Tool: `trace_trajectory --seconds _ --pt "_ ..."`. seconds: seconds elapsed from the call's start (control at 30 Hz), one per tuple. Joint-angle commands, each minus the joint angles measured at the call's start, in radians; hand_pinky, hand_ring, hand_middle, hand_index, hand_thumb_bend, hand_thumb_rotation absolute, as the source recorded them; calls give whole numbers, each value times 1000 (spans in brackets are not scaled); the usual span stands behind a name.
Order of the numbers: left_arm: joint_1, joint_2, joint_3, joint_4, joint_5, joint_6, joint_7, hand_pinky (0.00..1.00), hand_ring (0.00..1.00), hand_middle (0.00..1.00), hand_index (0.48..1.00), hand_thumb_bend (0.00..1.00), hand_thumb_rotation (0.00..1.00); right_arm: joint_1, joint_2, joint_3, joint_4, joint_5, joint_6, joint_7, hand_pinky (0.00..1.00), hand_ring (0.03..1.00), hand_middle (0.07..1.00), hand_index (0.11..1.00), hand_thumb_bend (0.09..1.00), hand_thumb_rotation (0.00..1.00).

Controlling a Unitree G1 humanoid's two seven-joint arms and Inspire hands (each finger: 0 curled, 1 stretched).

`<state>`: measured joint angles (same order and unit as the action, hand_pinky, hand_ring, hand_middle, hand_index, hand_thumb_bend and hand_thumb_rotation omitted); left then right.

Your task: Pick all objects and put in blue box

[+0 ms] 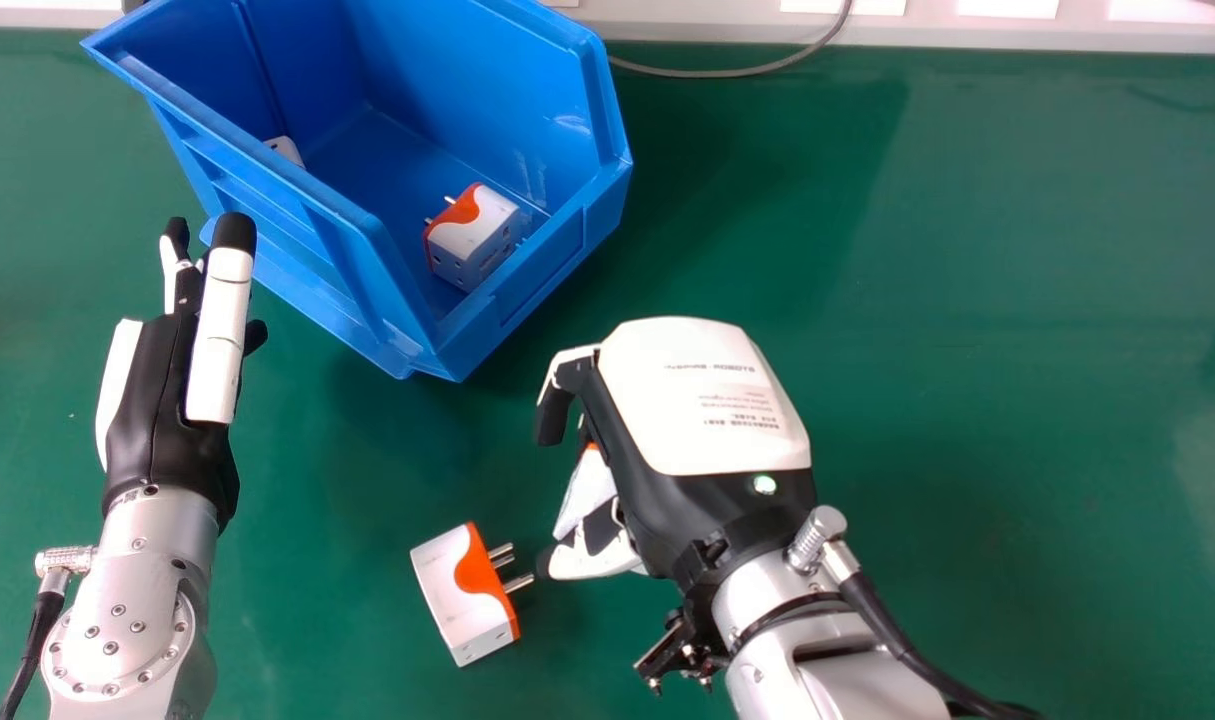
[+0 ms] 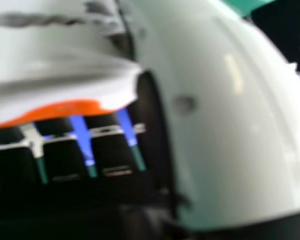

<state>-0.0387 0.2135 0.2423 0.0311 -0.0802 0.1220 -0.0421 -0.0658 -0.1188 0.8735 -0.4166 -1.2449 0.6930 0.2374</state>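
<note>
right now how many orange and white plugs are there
3: one plug in the blue box, another plug on the green table, a third plug in the right hand. A white object, partly hidden inside the box, may be another.

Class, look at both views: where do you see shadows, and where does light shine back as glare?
Head view: darker shadow on the green tabletop beside the blue box, pale glints on the box's inner wall; right hand view: a pale streak on the thumb of the right hand.
</note>
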Motion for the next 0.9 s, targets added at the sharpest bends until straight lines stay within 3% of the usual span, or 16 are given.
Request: trace_trajectory --seconds 0.0,0.1,0.2,0.47,0.57,0.73,0.8,0.87 --pt "-8 11 11 -32 -4 -20 0 927 968 996 1000 746 1000 104 210 86 -118 10 4 -60 185 409 480 493 518 0" --pt "-8 12 11 -31 -7 -24 -6 931 973 998 1000 745 1000 75 199 54 -127 38 -12 -78 182 420 490 486 519 0" --pt "-6 14 8 -28 -2 -28 -9 934 976 1000 1000 743 1000 23 188 2 -126 71 -40 -103 163 420 483 487 519 0" --pt "0 14 1 -38 12 -23 -3 935 977 1000 1000 750 1000 -194 150 -174 -54 130 -185 -176 177 405 496 488 517 0" --pt "1 14 2 -38 11 -22 -3 935 978 1000 1000 753 1000 -247 151 -218 -25 132 -235 -190 201 343 462 542 503 0" --pt "6 12 2 -37 8 -26 -6 934 979 1000 1000 756 1000 -419 149 -307 108 140 -315 -246 330 446 511 495 497 0" --pt "8 10 0 -44 11 -25 -3 934 979 1000 1000 765 999 -493 149 -336 176 143 -332 -257 203 428 493 490 508 0" --pt "9 8 -2 -46 12 -24 -1 935 979 1000 1000 771 998 -560 154 -360 252 155 -348 -278 126 269 480 488 519 0"
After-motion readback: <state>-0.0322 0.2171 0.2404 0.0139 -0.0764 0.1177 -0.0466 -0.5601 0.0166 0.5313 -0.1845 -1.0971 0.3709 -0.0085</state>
